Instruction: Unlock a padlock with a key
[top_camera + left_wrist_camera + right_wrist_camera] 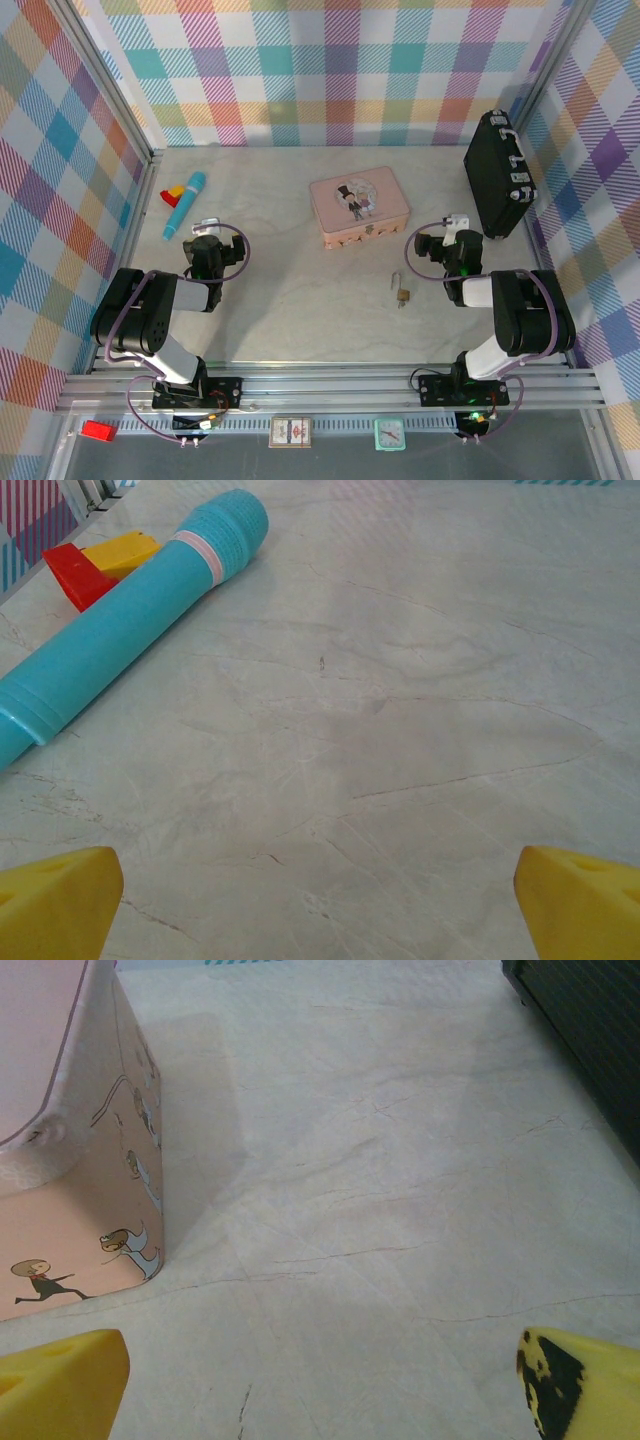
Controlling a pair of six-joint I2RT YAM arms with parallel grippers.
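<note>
With the key (pixel 396 281) in its keyhole, the padlock (pixel 403 297) sits near the wide-open right gripper (pixel 438 243), to its left; the left gripper (pixel 208 240) is likewise spread.

Robotics lab test cell: a left arm (pixel 150 325) and right arm (pixel 515 320) bolted to an aluminium rail (pixel 330 385), marble-look bench (pixel 300 310) walled by plaid panels (pixel 340 70).

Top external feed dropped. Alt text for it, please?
Small brass padlock lies untouched on the table, beside the right arm, nearer than the pink tin. The left hand sits by a teal tube; black case far right.
</note>
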